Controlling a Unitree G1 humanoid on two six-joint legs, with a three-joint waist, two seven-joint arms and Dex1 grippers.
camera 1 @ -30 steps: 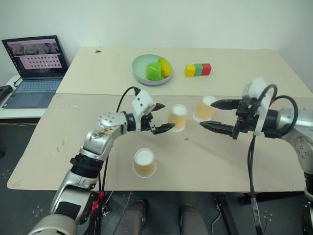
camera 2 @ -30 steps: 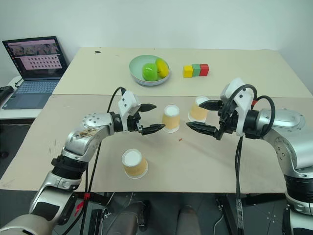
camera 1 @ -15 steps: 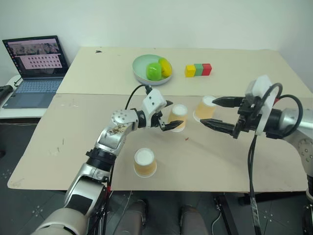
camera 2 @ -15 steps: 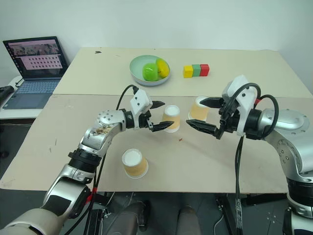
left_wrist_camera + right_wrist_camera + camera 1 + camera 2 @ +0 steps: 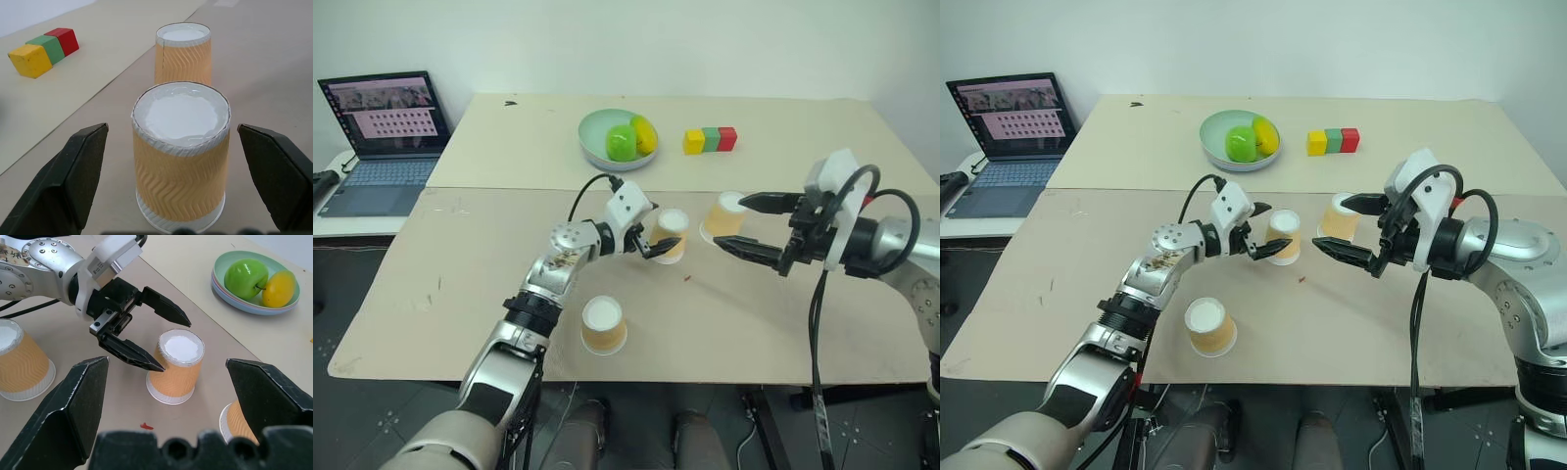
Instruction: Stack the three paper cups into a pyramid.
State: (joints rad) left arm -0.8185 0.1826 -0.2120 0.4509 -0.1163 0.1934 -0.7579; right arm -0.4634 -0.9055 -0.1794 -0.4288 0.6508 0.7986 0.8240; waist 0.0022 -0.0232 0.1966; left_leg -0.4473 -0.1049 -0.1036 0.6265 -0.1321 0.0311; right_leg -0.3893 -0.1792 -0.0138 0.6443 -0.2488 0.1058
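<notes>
Left eye view: nearest, one paper cup (image 5: pixel 604 326) sits upside down, alone. Farther on, the left gripper (image 5: pixel 658 239) stands spread wide around the middle cup (image 5: pixel 671 234), not yet pinching. Just beyond, the third cup (image 5: pixel 725 215) is beside the right gripper (image 5: pixel 749 225), also wide open. These cups look light, thin-walled, easily crushed; grip gently mid-wall, across the ribbed sides

— What's sitting at upper centre of the frame?
— A pale green round bowl (image 5: pixel 597 137) holding a green apple (image 5: pixel 621 144) and yellow fruit (image 5: pixel 644 134); beside it, yellow, green and red blocks (image 5: pixel 710 139).
— And far left?
— An open grey laptop (image 5: pixel 380 147) is glowing.
</notes>
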